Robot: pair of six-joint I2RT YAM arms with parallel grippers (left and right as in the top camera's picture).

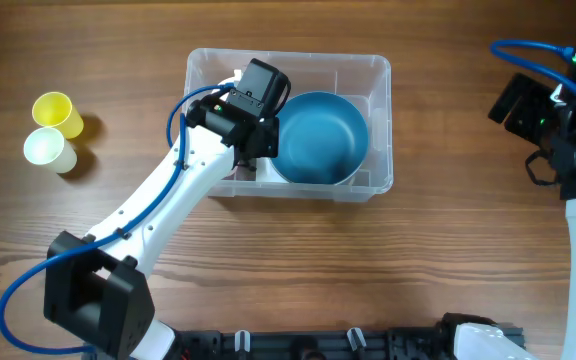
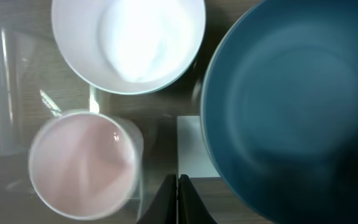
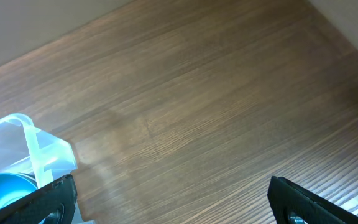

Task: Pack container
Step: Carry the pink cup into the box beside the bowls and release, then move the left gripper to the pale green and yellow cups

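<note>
Inside clear rectangular plastic bin [image 1: 378,70]: blue round bowl [image 2: 291,106], white bowl [image 2: 129,43], pink cup [image 2: 82,165], white base label [image 2: 194,149], unreadable. Left pincer [image 2: 178,182] clenched empty; right pincer [image 3: 171,186] spread wide.

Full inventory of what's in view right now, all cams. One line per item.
container: 1, clear, table centre
blue bowl: 1, blue, inside the container, right part
white bowl: 1, white, inside the container, left part
pink cup: 1, pale pink, inside the container, beside the white bowl
label: 1, white, on the container's base
yellow cup: 1, yellow, on the table left of the container
pale cup: 1, pale greenish white, next to the yellow cup
table: 1, brown wood
left hand: 1, dark, shut, above the container's left part
right hand: 1, dark, open, above bare table right of the container
</note>
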